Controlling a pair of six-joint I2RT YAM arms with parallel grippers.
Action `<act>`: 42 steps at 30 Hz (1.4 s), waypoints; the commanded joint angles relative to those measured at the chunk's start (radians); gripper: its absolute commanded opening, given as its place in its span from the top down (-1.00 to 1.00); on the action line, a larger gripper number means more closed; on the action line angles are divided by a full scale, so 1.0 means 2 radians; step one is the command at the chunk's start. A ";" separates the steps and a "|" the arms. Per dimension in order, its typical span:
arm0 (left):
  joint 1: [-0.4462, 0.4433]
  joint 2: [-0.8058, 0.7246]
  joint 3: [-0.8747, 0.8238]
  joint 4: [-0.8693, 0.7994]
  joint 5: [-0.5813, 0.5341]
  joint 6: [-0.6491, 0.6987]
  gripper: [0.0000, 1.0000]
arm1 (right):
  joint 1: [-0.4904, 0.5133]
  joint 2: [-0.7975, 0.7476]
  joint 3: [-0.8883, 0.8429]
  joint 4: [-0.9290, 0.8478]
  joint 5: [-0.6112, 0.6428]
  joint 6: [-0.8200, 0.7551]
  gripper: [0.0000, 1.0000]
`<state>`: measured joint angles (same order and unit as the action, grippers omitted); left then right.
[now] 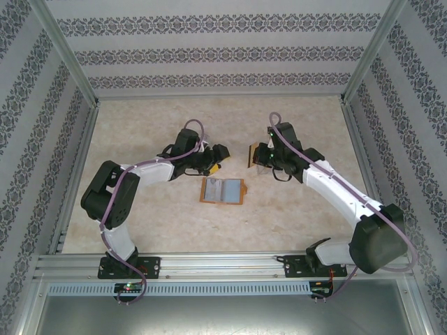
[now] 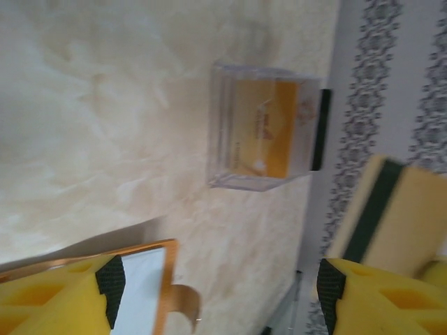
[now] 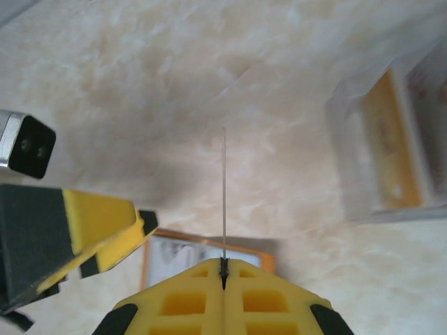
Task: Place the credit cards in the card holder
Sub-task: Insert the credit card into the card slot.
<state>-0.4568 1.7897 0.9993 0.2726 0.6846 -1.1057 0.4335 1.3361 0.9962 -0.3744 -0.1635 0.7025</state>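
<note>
your right claw (image 3: 223,266) is pinching a credit card (image 3: 223,195) edge-on above the bench (image 1: 181,225). the card holder (image 1: 222,190) lies open between the arms, with the left claw (image 2: 216,296) spread beside it. pass the card across to the open left claw, and let the left claw close on it to take it over.

Lab test cell, aluminium frame (image 1: 209,264), wallpapered walls (image 1: 216,49) (marble-look tabletop (image 1: 174,230))
</note>
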 commanded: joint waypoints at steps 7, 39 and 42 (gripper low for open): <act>0.006 -0.004 0.014 0.132 0.099 -0.049 -0.51 | -0.029 -0.035 -0.040 0.108 -0.132 0.085 1.00; 0.007 -0.014 0.013 0.184 0.115 -0.085 0.02 | -0.039 -0.017 -0.071 0.194 -0.184 0.145 1.00; 0.007 -0.015 0.013 0.181 0.117 -0.082 0.12 | -0.038 -0.015 -0.072 0.198 -0.184 0.147 1.00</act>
<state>-0.4503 1.7897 1.0157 0.6277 0.9054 -1.2926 0.3618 1.2961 0.8597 -0.0105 -0.5255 0.9794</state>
